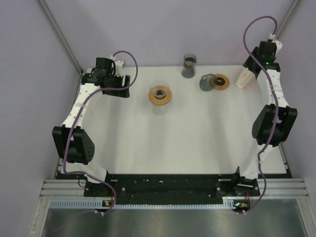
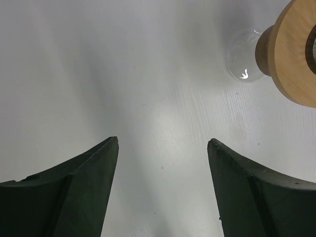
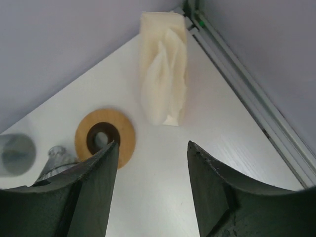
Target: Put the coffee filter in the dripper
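Observation:
The coffee filter (image 1: 244, 78) is a cream paper stack near the back right corner, and in the right wrist view the coffee filter (image 3: 164, 74) lies just ahead of my fingertips. My right gripper (image 3: 152, 144) is open, short of the paper and holding nothing; from above, my right gripper (image 1: 254, 69) hovers beside the stack. A glass dripper with a wooden collar (image 1: 160, 95) stands upright at the back centre. It shows at the top right of the left wrist view as the dripper (image 2: 296, 54). My left gripper (image 2: 163, 139) is open over bare table, and from above my left gripper (image 1: 123, 89) sits left of the dripper.
A second wooden ring (image 1: 220, 81) with a glass piece (image 1: 207, 82) lies tipped left of the filters; the ring (image 3: 104, 136) sits by my right gripper's left finger. A grey cup (image 1: 189, 65) stands at the back. A metal frame rail (image 3: 247, 89) runs close along the right.

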`<state>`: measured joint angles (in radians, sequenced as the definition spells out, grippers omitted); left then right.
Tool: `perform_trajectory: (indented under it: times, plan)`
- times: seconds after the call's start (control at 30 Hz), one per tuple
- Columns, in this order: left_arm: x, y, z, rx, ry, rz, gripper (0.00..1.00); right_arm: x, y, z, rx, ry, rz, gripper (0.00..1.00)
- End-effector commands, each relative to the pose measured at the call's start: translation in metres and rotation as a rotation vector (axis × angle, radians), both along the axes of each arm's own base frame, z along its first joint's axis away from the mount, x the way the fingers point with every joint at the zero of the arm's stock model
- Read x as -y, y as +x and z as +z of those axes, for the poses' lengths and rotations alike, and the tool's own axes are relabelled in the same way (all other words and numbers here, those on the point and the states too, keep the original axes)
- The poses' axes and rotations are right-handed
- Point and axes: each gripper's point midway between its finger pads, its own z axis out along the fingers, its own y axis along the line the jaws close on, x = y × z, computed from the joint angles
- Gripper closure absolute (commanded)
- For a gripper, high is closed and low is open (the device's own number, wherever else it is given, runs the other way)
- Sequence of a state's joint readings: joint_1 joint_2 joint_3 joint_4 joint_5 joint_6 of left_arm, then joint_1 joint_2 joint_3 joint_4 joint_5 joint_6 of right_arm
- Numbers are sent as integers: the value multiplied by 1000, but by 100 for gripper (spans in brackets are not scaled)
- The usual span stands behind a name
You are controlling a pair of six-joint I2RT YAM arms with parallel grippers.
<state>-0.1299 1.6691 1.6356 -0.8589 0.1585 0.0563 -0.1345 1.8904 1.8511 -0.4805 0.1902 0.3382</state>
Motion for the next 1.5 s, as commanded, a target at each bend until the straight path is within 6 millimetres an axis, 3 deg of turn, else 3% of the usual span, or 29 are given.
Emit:
perform_trajectory:
  times: [0.0, 0.17, 0.47, 0.87, 1.0, 1.17, 1.47]
  plan:
    - [-5, 11, 29, 122, 3, -9, 22, 39, 26, 20, 154, 24, -170, 42]
    - [-4, 9, 30, 121, -4, -20, 22, 67, 45, -9, 161, 93, -256, 46]
    - [-4, 8, 29, 115, -25, -31, 23, 72, 53, -60, 67, 99, -272, 46]
    - [-4, 9, 28, 101, -38, -35, 23, 86, 50, -79, -12, -9, -265, 47]
    - [-6, 9, 28, 102, -36, -30, 23, 90, 59, -77, -27, -67, -225, 51]
    - [-8, 10, 28, 101, -38, -25, 23, 91, 68, -90, -81, -68, -207, 51]
    - [-11, 12, 29, 98, -43, -20, 23, 102, 63, -112, -117, -15, -223, 64]
